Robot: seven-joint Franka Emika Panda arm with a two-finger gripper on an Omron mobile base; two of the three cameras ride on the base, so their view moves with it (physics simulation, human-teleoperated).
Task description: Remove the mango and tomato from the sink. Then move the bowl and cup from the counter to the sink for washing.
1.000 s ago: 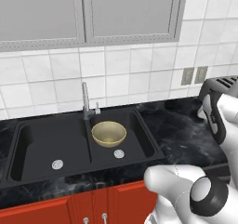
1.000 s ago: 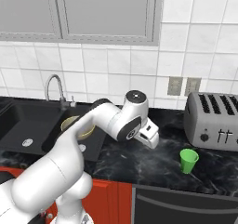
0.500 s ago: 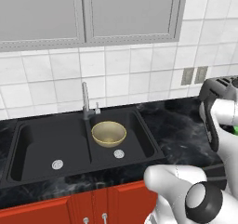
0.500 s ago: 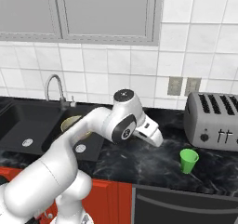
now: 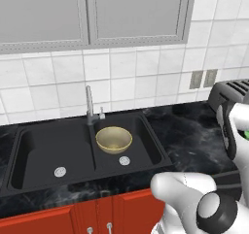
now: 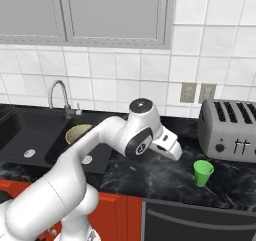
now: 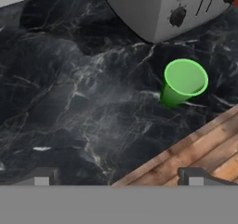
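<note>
On the left we see the black sink (image 5: 53, 150) sunk into the dark marbled worktop (image 6: 150, 177), with the bowl (image 5: 114, 140) sitting in its right basin beneath the faucet (image 5: 89, 104). Our claw (image 7: 118, 176) hangs wide and empty over the worktop. Further right the cup (image 6: 203, 172) stands upright near the front edge, just before the toaster (image 6: 229, 130), under white wall tiles and grey cabinets.

Glossy black marble-veined counter (image 7: 83, 102), smooth plastic-looking green cup (image 7: 183, 82), brushed metal toaster (image 6: 229, 131), matt black sink (image 5: 44, 150).
</note>
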